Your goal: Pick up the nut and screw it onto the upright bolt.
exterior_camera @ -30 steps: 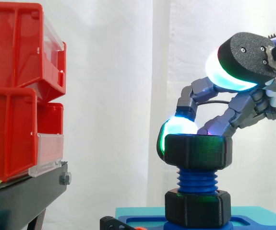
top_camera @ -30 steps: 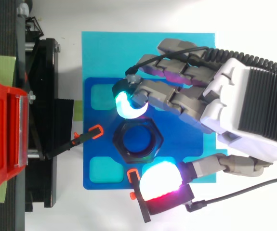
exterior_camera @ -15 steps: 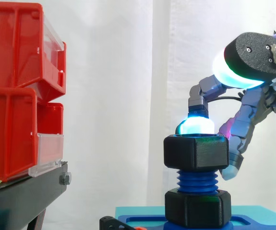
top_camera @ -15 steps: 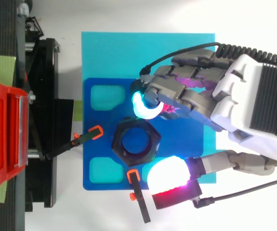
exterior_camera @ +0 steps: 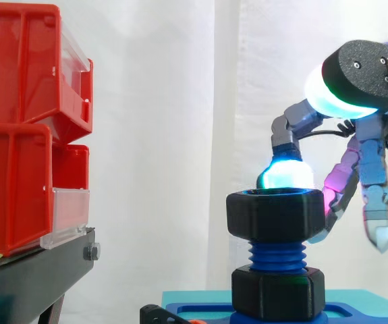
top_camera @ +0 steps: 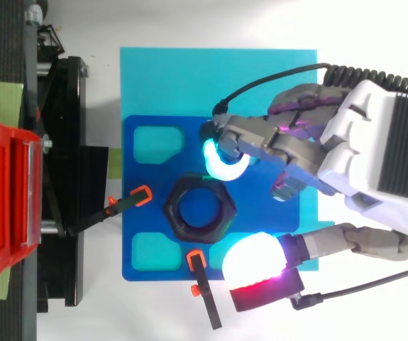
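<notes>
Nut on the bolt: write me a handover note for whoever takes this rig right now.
Hand: open, holding nothing. Its thumb is high above the nut, and a cyan fingertip is by the nut's far top rim.
Nut: sits level on the top of the upright bolt. Bare thread shows between it and the lower nut.
Done: the nut is picked and placed on the bolt.
Left: probably more turns to bring it down.

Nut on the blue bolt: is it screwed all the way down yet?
Not yet. Done: the nut sits threaded on top of the bolt. In hand: the hand has a fingertip at its rim, no grip. Left: bare threads show below it, so more turns.
</notes>
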